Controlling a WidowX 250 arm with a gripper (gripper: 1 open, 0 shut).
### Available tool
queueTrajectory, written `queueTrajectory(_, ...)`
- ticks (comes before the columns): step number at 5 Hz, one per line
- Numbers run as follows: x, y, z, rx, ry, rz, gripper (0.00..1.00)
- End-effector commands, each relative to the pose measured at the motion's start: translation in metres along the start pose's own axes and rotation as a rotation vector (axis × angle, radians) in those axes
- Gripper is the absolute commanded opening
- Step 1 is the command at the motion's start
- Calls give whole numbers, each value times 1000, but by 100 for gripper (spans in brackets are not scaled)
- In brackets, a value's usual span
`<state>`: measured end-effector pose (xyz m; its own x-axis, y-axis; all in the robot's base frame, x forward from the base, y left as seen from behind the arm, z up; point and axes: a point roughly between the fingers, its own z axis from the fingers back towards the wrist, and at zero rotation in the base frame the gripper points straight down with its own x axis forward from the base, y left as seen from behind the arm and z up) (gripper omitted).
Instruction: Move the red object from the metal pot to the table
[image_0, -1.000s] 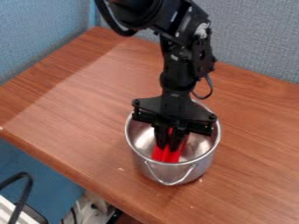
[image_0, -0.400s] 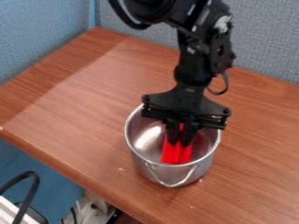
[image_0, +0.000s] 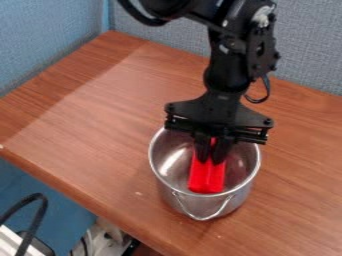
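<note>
Hand (image_0: 210, 148): clamped narrow on the red object (image_0: 207, 172)
Red object: upright inside the metal pot (image_0: 171, 176)
Pot: on the table (image_0: 94, 95)

Compared with a second ago, the hand (image_0: 213, 146) sits higher over the metal pot (image_0: 171, 170) and a little further to the right in the picture, its black crossbar now level with the rim rather than down inside. The red object (image_0: 206, 175), clamped between the fingers, has come up with it, so more of its length shows. The arm above leans further right.
</note>
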<state>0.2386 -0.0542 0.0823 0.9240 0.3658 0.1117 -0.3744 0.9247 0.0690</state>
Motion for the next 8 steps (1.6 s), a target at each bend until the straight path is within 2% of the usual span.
queueTrajectory(1, 8, 8, 19, -25, -54, -9, 0)
queueTrajectory(2, 17, 18, 27, -39, -56, -12, 0)
queueTrajectory(3, 23, 12, 46, -56, -59, -58, 0)
queueTrajectory(4, 33, 5, 78, -96, -68, -102, 0)
queueTrajectory(5, 39, -14, 77, -119, -64, -115, 0)
queueTrajectory(6, 29, -39, 69, -132, -59, -163, 0)
queueTrajectory(8, 14, -56, 48, -133, -64, -236, 0)
